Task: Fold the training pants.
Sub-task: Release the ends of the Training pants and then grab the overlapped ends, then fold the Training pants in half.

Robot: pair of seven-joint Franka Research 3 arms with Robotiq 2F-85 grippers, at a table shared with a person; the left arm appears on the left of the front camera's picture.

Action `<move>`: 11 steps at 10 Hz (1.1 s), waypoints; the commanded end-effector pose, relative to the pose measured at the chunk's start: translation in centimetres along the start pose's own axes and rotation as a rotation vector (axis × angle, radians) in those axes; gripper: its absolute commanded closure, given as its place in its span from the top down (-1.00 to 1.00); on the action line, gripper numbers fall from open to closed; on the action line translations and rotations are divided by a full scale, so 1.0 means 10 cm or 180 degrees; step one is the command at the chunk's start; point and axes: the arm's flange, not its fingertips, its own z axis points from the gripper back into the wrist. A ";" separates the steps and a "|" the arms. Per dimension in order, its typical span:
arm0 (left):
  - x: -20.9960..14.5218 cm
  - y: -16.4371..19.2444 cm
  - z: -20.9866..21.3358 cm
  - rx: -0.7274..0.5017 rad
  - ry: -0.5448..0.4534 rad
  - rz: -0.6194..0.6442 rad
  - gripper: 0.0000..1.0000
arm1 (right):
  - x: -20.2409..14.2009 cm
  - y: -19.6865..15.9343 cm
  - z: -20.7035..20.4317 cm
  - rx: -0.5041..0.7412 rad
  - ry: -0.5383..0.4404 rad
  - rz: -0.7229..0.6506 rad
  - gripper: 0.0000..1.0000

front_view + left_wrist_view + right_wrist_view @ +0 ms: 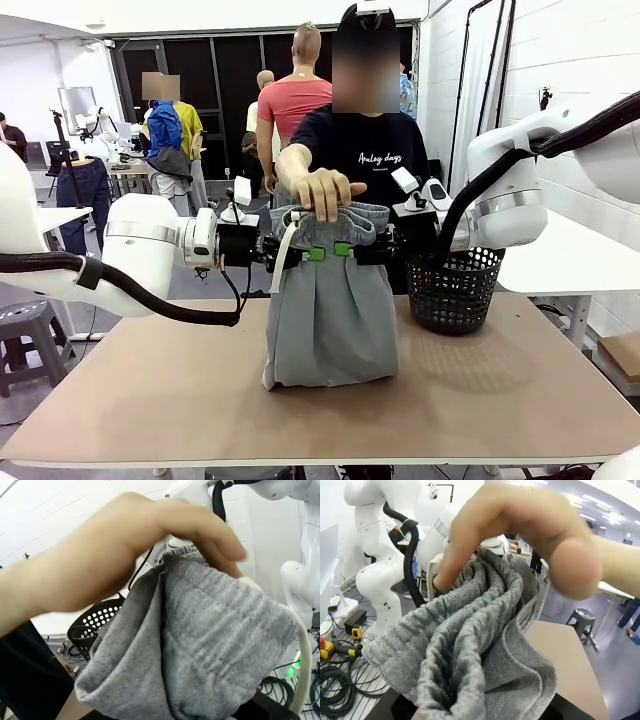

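While the training pants (330,310) hung upright over the table (120,400), their lower end resting on its surface, the left gripper (316,253) was clamped on the left side of the gathered waistband, its green pads pressed into the grey cloth. Between the two arms, the person's hand (322,190) lay on top of the waistband, fingers curled over its edge; both wrist views showed that hand close above bunched jersey. A white drawstring (280,255) dangled at the left of the garment. The right gripper (344,249) was likewise pinched on the waistband's right side, with the black mesh basket (453,288) just beyond it on the table. This looked like the handover, with the fold itself not yet begun. The next move probably called for the hand to let go, then both arms lowering the waistband together, keeping the cloth taut.
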 end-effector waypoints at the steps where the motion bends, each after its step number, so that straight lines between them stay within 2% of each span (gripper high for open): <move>1: 0.03 0.06 0.03 -0.0123 -0.0286 0.0046 -1.00 | 0.01 -0.19 -0.07 0.0010 0.0182 0.0105 -1.00; 2: 0.00 0.00 0.00 0.0000 0.0000 0.0000 -1.00 | 0.00 0.00 0.00 0.0000 0.0000 0.0000 -1.00; 11: 0.00 0.00 0.00 0.0000 0.0000 0.0000 -1.00 | 0.00 0.00 0.00 0.0000 0.0000 0.0000 -1.00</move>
